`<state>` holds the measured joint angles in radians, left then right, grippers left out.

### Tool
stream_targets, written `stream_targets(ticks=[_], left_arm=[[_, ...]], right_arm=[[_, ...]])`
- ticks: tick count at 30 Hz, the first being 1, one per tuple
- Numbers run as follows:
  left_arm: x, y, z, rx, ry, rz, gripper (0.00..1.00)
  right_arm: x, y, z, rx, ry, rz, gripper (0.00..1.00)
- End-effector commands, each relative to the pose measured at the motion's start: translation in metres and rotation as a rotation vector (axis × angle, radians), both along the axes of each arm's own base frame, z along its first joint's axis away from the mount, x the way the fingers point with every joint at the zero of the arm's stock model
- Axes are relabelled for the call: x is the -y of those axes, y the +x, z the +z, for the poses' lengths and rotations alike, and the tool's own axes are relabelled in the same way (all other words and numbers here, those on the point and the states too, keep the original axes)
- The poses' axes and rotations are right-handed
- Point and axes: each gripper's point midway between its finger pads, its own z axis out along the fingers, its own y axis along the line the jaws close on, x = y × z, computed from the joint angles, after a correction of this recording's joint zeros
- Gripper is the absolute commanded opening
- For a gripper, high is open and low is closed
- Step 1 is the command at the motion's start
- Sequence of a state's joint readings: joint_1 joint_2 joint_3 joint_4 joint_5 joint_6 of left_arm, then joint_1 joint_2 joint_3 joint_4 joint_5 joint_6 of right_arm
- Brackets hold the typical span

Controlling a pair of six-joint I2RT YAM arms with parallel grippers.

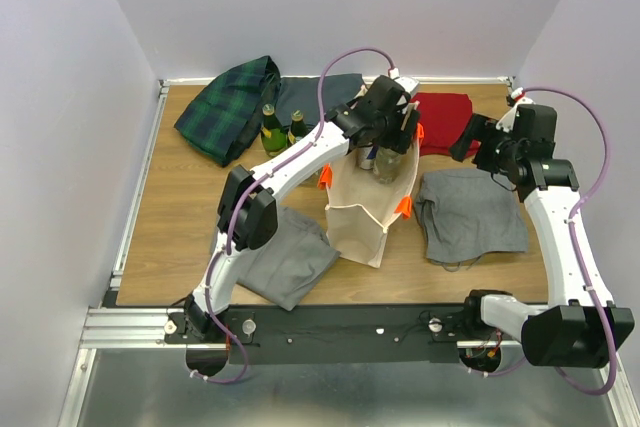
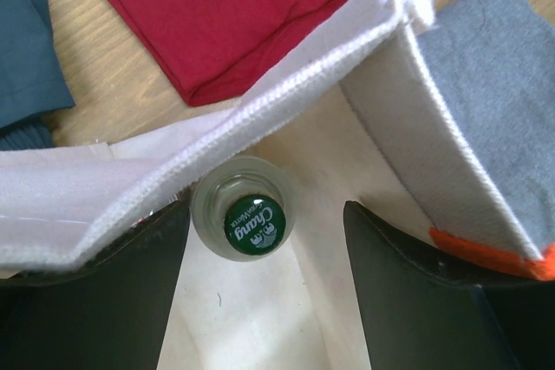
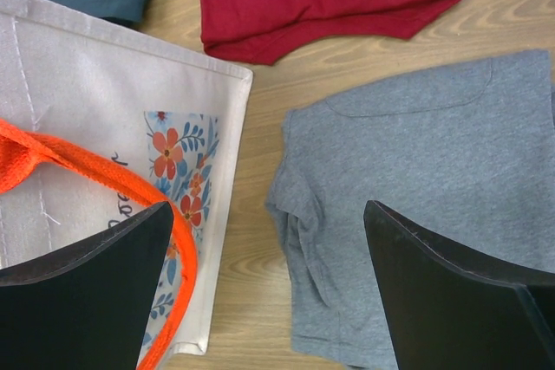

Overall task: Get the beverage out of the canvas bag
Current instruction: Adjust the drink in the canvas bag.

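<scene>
**Fingers [image 2: 95, 301] spread either side of bottle [image 2: 251, 224] inside canvas bag [image 2: 260, 119]**

The left gripper [image 2: 264, 214] is wide open and reaches down into the mouth of the canvas bag, holding nothing. In the left wrist view the bottle stands upright between its two dark fingers, green cap up. The finger on that view's left is just beside the glass shoulder, and whether it touches cannot be told. The other finger is apart from the bottle. The bag's cream rim folds over the first finger, and an orange handle [image 2: 486, 249] shows at the far corner.

From above, the left gripper [image 1: 385, 112] sits over the back of the upright bag [image 1: 365, 212], in the middle of the table [image 1: 180, 217].

The right gripper [image 3: 269, 210] hangs wide open and empty, just right of the bag's flower-printed side [image 3: 178, 162], above bare wood and the edge of a grey cloth [image 3: 416, 179].

A red cloth [image 1: 445, 117] lies to the right of the bag, at the back, and a second grey cloth [image 1: 290, 262] lies at its front left. Two green bottles [image 1: 283, 128] stand at back left beside a plaid cloth [image 1: 230, 107] and a dark blue cloth [image 1: 320, 97].
</scene>
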<state>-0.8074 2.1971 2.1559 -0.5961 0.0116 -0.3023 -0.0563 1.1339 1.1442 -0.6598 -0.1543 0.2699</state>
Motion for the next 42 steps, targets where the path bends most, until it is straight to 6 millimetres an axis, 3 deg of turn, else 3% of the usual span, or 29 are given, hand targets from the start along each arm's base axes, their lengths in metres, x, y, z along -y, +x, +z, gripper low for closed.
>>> stream_targets(ticks=[1, 13, 18, 20, 42], left_arm=[[-0.002, 0.0, -0.001, 0.002, 0.024, 0.029, 0.8], [-0.009, -0.003, -0.008, -0.013, 0.056, 0.042, 0.77], [-0.007, -0.003, -0.009, -0.017, 0.052, 0.035, 0.71], [-0.006, -0.003, -0.009, -0.019, 0.051, 0.032, 0.65], [-0.002, -0.003, -0.016, -0.033, 0.065, 0.013, 0.65]], right_arm=[[0.001, -0.004, -0.003, -0.002, 0.003, -0.003, 1.0], [0.002, -0.006, -0.003, -0.001, 0.002, -0.007, 1.0], [0.002, -0.006, -0.001, 0.0, 0.001, -0.01, 1.0], [0.003, -0.007, -0.001, -0.001, -0.004, -0.014, 1.0], [0.003, -0.006, 0.0, -0.003, -0.003, -0.011, 1.0]])
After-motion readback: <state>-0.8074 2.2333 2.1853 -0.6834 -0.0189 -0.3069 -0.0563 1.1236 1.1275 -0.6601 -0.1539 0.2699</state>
